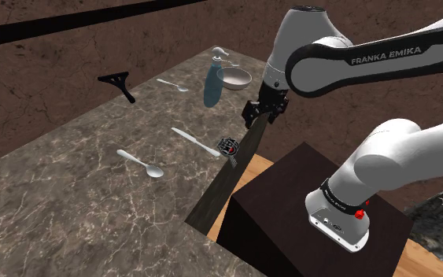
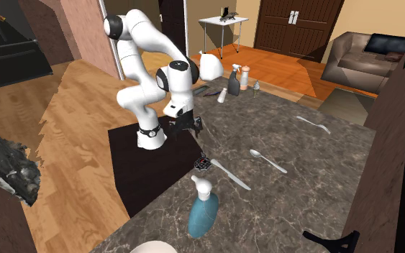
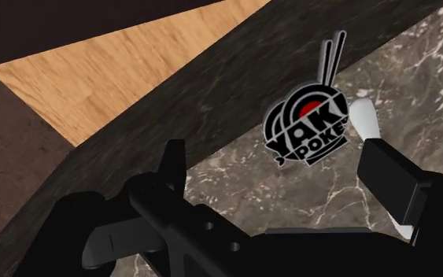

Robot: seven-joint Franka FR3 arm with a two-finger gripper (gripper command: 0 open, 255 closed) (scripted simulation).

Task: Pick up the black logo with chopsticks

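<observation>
1. The hand (image 1: 260, 112) is open: in the wrist view its two black fingers (image 3: 172, 165) stand well apart with nothing between them.
2. The hand hangs over the table's near edge, just above the dark marble table (image 1: 70, 197) and not touching it.
3. The logo (image 3: 306, 126) lies flat on the table close to that edge. It is a black round bowl shape with a red dot, lettering across it and two chopsticks sticking out of the top.
4. In the wrist view the logo sits just past the fingertips, closer to one finger than the other. Neither finger touches it.
5. In the shoulder view the logo (image 1: 228, 146) is below and to the left of the hand, near it.
6. One end of a long pale utensil (image 1: 196, 142) meets the logo. Whether it runs under the logo I cannot tell.
7. A spoon (image 1: 141, 163) lies farther in on the table, apart from the utensil.
8. A blue bottle (image 1: 213, 83) stands upright at the far end of the table, with a bowl (image 1: 237, 77) just beside it.
9. A black T-shaped tool (image 1: 119, 84) lies near the far edge of the table, well apart from the logo.
10. The dark stand (image 1: 290, 204) sits up against the table edge, on a wooden floor (image 3: 117, 71).
</observation>
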